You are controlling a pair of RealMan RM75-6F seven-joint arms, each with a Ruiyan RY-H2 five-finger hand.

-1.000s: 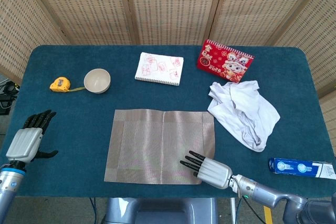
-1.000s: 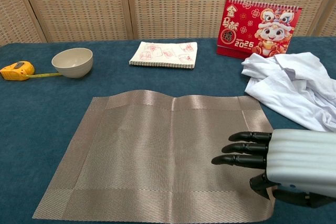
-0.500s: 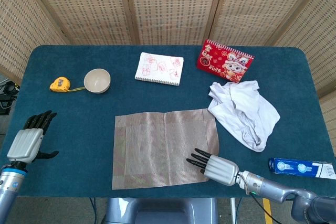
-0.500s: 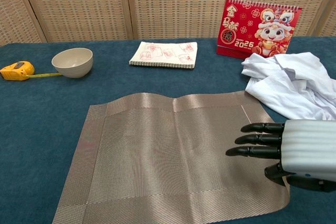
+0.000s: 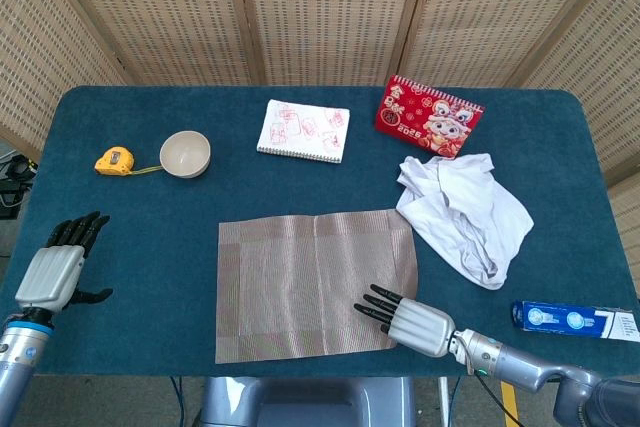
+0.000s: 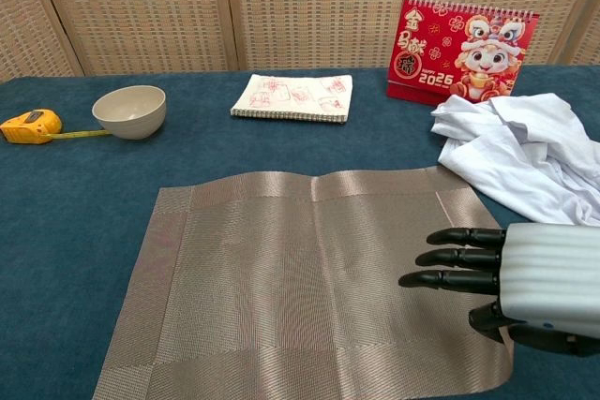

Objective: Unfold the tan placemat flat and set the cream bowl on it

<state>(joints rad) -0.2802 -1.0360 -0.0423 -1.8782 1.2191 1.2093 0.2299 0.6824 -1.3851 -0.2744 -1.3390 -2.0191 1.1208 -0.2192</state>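
The tan woven placemat (image 5: 310, 282) (image 6: 300, 278) lies spread out near the table's front edge, with a faint centre crease. My right hand (image 5: 405, 317) (image 6: 511, 278) rests flat on its front right corner, fingers stretched out and holding nothing. The cream bowl (image 5: 185, 153) (image 6: 129, 110) stands upright at the back left, off the mat. My left hand (image 5: 58, 265) hovers at the table's left edge with fingers apart and nothing in it; the chest view does not show it.
A yellow tape measure (image 5: 115, 160) (image 6: 30, 124) lies left of the bowl. A notebook (image 5: 304, 130) (image 6: 292, 97), a red desk calendar (image 5: 430, 115) (image 6: 467, 51) and a crumpled white cloth (image 5: 465, 212) (image 6: 525, 156) sit behind and right of the mat. A blue box (image 5: 575, 319) lies front right.
The placemat slid a little to the right and towards the front edge under my right hand, and it lies flatter. The left hand barely moved.
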